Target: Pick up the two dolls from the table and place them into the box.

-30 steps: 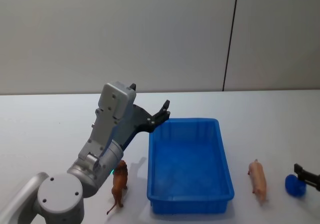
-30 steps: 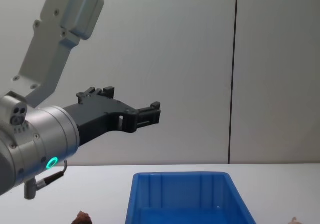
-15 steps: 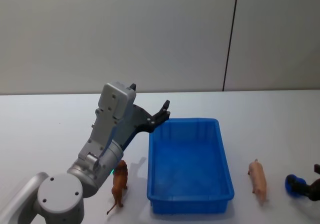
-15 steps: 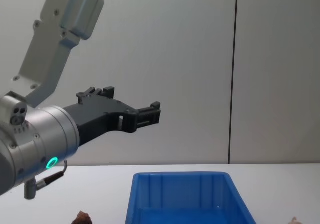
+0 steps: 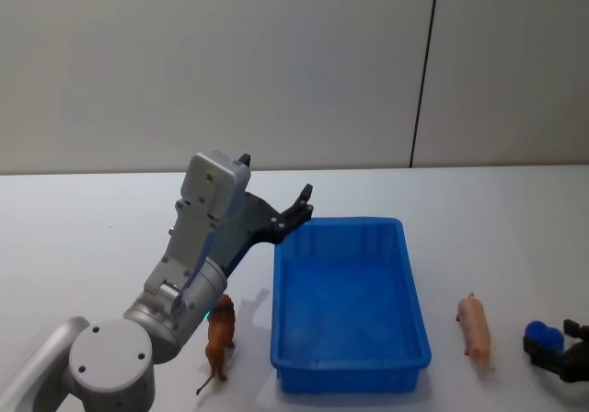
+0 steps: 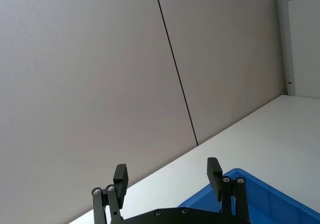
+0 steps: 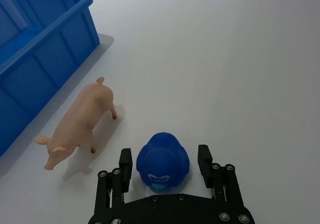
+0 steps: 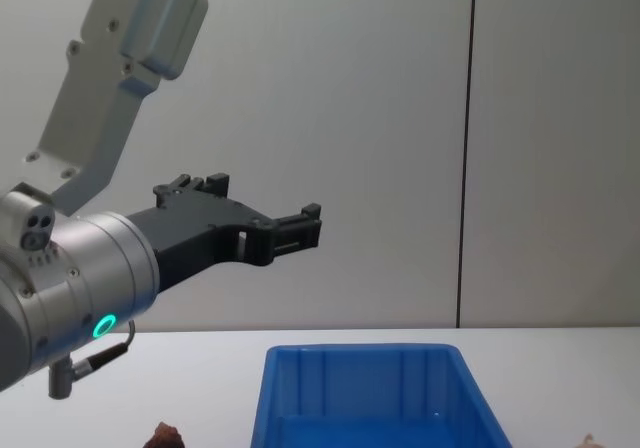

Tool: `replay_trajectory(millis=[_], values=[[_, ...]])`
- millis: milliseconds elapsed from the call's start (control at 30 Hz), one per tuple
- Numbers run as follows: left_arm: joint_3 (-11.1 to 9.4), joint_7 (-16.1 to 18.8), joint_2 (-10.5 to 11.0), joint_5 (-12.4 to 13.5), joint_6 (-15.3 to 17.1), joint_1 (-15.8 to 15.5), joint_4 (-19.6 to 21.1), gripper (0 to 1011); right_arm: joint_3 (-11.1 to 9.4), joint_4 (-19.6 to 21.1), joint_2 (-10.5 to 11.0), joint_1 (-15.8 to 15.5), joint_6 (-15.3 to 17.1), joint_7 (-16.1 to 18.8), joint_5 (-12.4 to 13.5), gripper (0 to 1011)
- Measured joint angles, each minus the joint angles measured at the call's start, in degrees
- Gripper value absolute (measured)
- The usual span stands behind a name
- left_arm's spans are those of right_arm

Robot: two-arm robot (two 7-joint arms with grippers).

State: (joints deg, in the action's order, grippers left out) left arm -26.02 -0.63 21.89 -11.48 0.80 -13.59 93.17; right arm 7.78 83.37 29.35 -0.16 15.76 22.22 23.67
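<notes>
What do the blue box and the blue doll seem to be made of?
The box: seemingly moulded hard plastic, slightly glossy, judging by its ribbed walls and thick rim. The blue doll: smooth and rounded with a faint sheen, perhaps plastic or soft vinyl; unclear which.

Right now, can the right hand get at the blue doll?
Likely yes. The right hand is open, with the blue doll between its fingers on the table. The pig lies apart, to one side, and nothing blocks the way.
</notes>
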Motion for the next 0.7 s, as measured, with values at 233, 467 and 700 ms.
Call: replay_trajectory(millis=[233, 467, 700], values=[[0.0, 0.0, 0.0, 0.0, 0.0, 0.0, 0.0, 1001, 0.11, -0.56, -0.05, 0.33, 0.47, 0.31, -0.02, 630], [0.0, 0.0, 0.0, 0.0, 0.0, 0.0, 0.0, 1001, 0.11, -0.79, 0.0, 0.54, 0.62, 0.42, 0.04, 515], [0.0, 0.0, 0.0, 0.0, 0.0, 0.0, 0.0, 1001, -0.18, -0.56, 0.14, 0.74, -0.68, 0.28, 0.65, 464]])
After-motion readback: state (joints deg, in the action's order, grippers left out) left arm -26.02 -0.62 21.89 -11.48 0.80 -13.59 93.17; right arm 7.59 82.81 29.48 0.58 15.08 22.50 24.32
